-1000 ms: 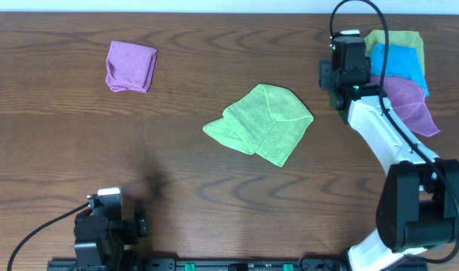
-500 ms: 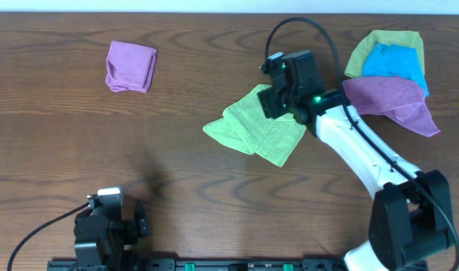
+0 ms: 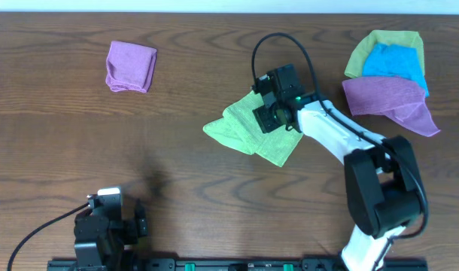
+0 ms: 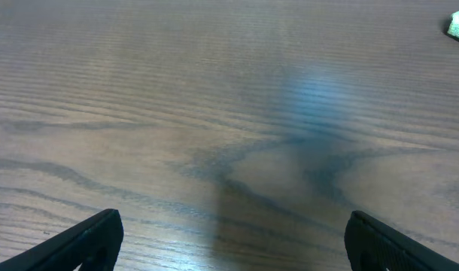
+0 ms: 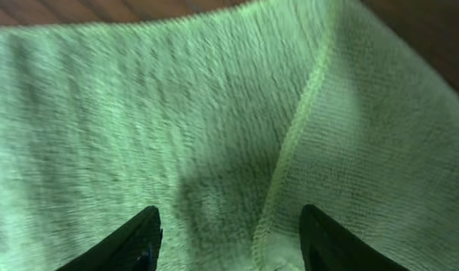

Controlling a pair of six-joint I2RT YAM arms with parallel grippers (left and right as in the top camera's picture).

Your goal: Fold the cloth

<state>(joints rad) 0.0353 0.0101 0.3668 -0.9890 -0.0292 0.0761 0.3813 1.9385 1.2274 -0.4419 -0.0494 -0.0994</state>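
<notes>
Lime-green microfibre, the cloth (image 3: 241, 128) lies just right of centre in the overhead view. It is partly doubled over itself, with one corner pointing left and another toward the lower edge of the frame. The right gripper (image 3: 273, 113) is over its upper right part. In the right wrist view its fingers (image 5: 143, 237) are spread apart low over the nap, with nothing pinched between them. A stitched hem (image 5: 297, 128) runs from the upper right of that view down between them, where one layer overlaps another. Bare brown wood of the table (image 3: 64, 150) lies open to the left of the cloth and below it. A folded purple cloth (image 3: 130, 66) sits well apart at the upper left. At the upper right, a green cloth (image 3: 399, 39), a blue cloth (image 3: 395, 62) and a second purple cloth (image 3: 391, 102) lie piled, apart from the cloth's right edge. The left gripper (image 4: 233, 222) sits at the lower left of the overhead view, its fingers spread wide above bare wood. One corner of the cloth shows at the upper right of its wrist view.
</notes>
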